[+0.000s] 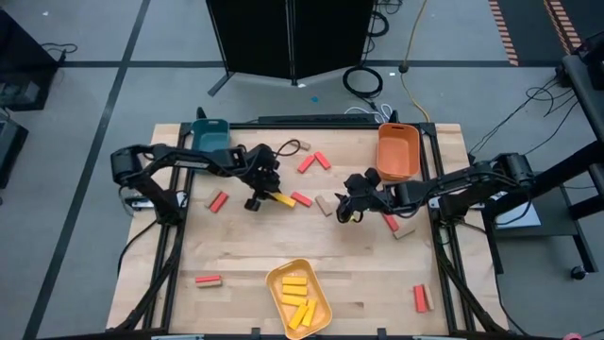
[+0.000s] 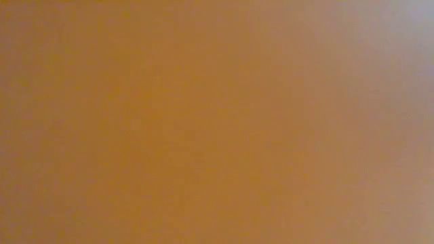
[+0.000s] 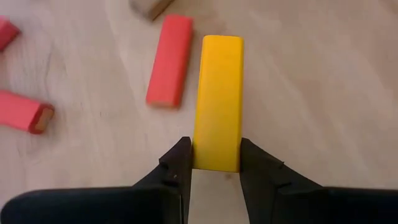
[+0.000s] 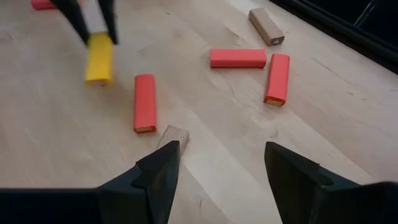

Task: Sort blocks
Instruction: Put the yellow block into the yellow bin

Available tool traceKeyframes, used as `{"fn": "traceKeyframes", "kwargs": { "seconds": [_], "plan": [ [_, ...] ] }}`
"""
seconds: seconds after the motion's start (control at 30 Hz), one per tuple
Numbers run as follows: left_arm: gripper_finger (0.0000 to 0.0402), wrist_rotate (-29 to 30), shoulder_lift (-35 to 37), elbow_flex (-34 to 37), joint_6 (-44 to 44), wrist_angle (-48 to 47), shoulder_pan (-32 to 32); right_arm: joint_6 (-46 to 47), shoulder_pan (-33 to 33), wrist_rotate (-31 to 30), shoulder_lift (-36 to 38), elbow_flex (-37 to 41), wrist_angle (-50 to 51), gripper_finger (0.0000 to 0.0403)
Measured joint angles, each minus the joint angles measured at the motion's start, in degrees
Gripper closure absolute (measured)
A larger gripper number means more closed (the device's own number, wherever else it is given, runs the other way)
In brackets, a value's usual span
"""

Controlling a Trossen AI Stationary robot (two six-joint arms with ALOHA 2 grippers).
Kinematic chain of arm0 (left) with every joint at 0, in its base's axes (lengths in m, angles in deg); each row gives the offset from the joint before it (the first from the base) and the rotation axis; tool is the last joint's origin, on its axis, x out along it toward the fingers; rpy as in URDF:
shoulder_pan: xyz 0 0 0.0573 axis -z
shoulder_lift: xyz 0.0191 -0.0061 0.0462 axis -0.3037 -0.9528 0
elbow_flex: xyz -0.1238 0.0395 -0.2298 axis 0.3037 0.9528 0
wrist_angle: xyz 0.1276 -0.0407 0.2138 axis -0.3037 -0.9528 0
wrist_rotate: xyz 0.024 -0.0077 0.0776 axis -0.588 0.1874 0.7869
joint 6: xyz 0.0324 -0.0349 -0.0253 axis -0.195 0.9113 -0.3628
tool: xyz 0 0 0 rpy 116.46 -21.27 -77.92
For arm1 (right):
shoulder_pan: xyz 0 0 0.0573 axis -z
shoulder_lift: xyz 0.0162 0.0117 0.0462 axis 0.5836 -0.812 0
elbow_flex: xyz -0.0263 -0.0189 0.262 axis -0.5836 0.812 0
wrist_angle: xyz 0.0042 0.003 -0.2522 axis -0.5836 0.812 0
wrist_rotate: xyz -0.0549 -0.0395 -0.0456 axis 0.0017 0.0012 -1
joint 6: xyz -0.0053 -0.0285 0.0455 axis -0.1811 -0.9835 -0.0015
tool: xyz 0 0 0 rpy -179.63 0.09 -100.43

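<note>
Sorting in progress on the wooden worktop (image 1: pixel 236 264): the left tool (image 3: pixel 216 167) has its two fingers closed on one end of a yellow block (image 3: pixel 217 99), whose long axis runs straight out ahead of the fingers. In the high view this tool (image 1: pixel 265 194) sits left of centre, with the yellow block (image 1: pixel 281 199) pointing toward a red block (image 1: pixel 302 199) just beside it.

The yellow tray (image 1: pixel 319 287), already holding several yellow blocks, lies at the worktop's near edge, well apart from the held piece, so the coming move looks like a carry toward that edge. The left arm is the nearer one for it.

The right tool (image 4: pixel 217 171) hovers with fingers spread wide and holding nothing; a tan block (image 4: pixel 172 136) lies just ahead of it, close to one finger, its long axis roughly in line with the fingers. Seen from above, that tool (image 1: pixel 351 210) is right of centre, beside the tan block (image 1: pixel 326 204).

An orange tray (image 1: pixel 397 151) and a teal tray (image 1: pixel 211 135) stand at the far edge. More red and tan blocks lie scattered about. The low view shows only an orange blur.
</note>
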Motion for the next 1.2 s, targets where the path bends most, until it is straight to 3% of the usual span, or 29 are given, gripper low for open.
{"fn": "traceKeyframes", "kwargs": {
  "seconds": [0.1, 0.33, 0.8, 1.2],
  "plan": [
    [0.0310, -3.27, 2.40, -0.06, 0.04, -1.67, 0.84, -0.67, 0.52, 0.02, 0.00, -0.02, 0.00, 0.0202],
    [0.0310, -16.84, 6.35, -0.08, 0.48, -0.55, 5.31, -1.02, 1.03, 0.20, 0.00, -0.02, -0.16, 0.0202],
    [0.0310, -15.87, 7.29, -0.11, 3.45, 3.25, 23.01, -2.48, 1.01, 0.20, 0.00, -0.04, -7.27, 0.0202],
    [0.0310, -15.64, 7.28, -0.13, 6.19, 16.13, 33.57, -2.99, 1.01, 0.20, 0.00, -0.04, -13.48, 0.0202]
  ]
}}
